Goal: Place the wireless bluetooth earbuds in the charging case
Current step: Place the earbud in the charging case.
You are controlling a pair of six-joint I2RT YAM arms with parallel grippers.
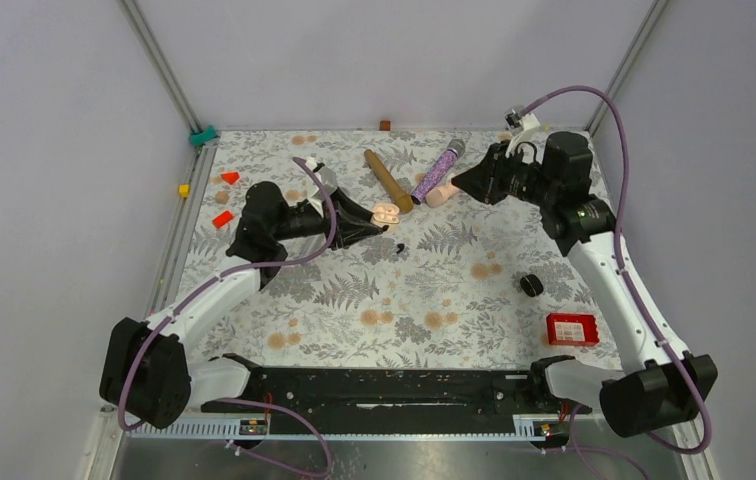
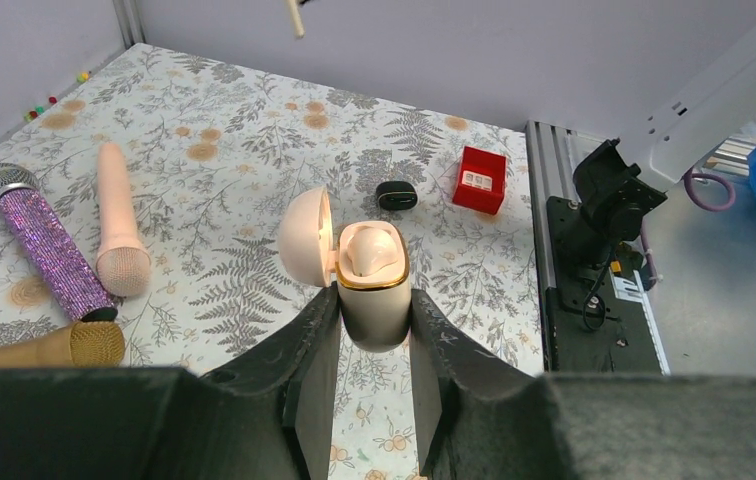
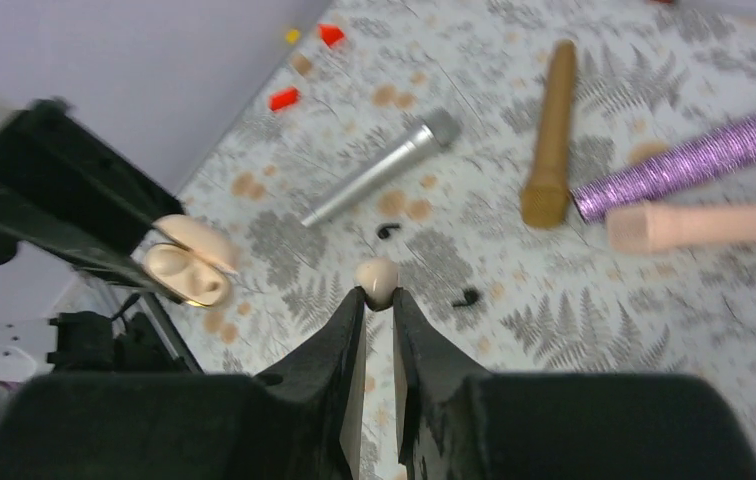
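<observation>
The charging case (image 2: 374, 290) is beige with a gold rim, and its lid (image 2: 304, 237) is swung open. My left gripper (image 2: 374, 300) is shut on its body and holds it above the table, also seen in the top view as the case (image 1: 385, 214). Two tiny black earbuds (image 3: 384, 231) (image 3: 466, 297) lie on the floral cloth; the top view shows one earbud (image 1: 398, 246) just in front of the case. My right gripper (image 3: 376, 295) is shut on a small beige rounded piece (image 3: 376, 278), raised over the back right of the table (image 1: 459, 182).
Gold (image 1: 387, 178), purple (image 1: 438, 170) and pink (image 3: 704, 225) microphones lie at the back, and a silver one (image 3: 379, 170) lies near the left arm. A round black pebble-like thing (image 1: 531, 284) and a red box (image 1: 571, 328) sit at the right. Small red blocks (image 1: 224, 218) lie at the left.
</observation>
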